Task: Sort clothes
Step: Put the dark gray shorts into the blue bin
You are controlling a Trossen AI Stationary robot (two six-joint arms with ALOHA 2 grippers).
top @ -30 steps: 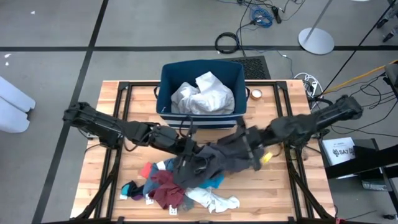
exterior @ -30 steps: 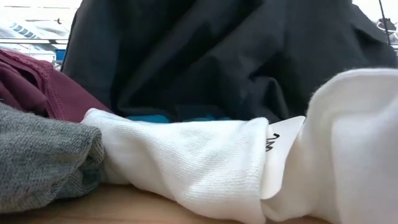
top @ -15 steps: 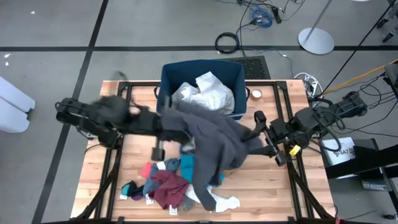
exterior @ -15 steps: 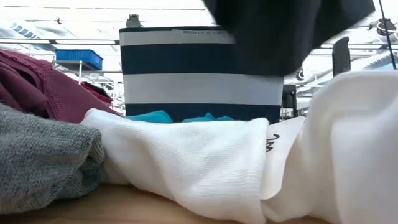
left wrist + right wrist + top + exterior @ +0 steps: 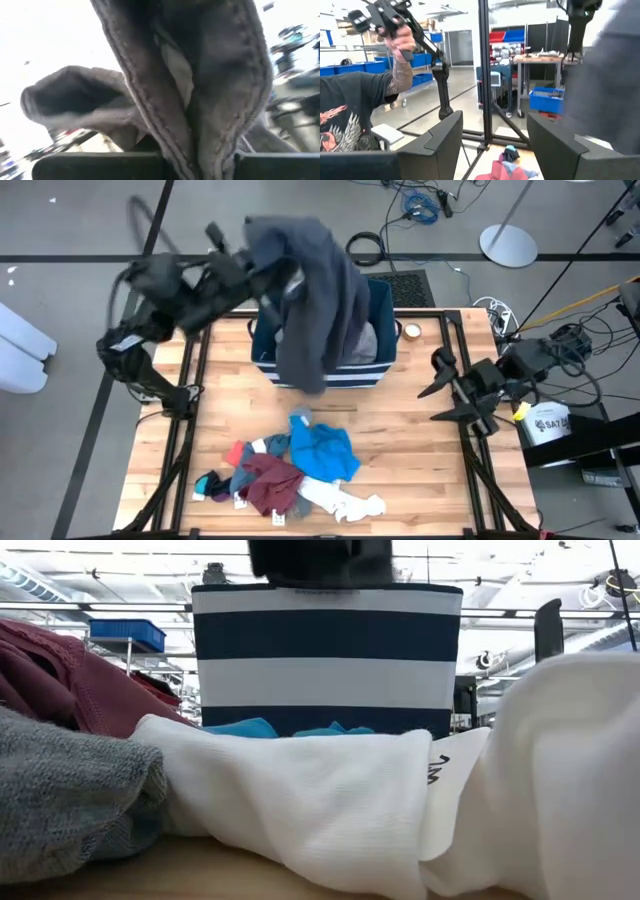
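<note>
Dark grey garment [image 5: 315, 290] hangs limp over the striped bin [image 5: 385, 365], pinched in your left gripper [image 5: 262, 265]; soft and floppy, so hold it by a bunched fold. Your right gripper [image 5: 440, 390] waits at the table's edge, jaws wide and empty.

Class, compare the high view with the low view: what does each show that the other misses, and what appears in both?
Only the high view shows both arms: the left claw shut on the dark grey garment, lifted over the bin, and the right claw open by the table's right edge. It also shows the whole pile's layout.

Only the low view shows the white sock close up and the room behind.

Both share the striped bin, the grey garment hanging above it, the maroon piece and the blue piece.
</note>
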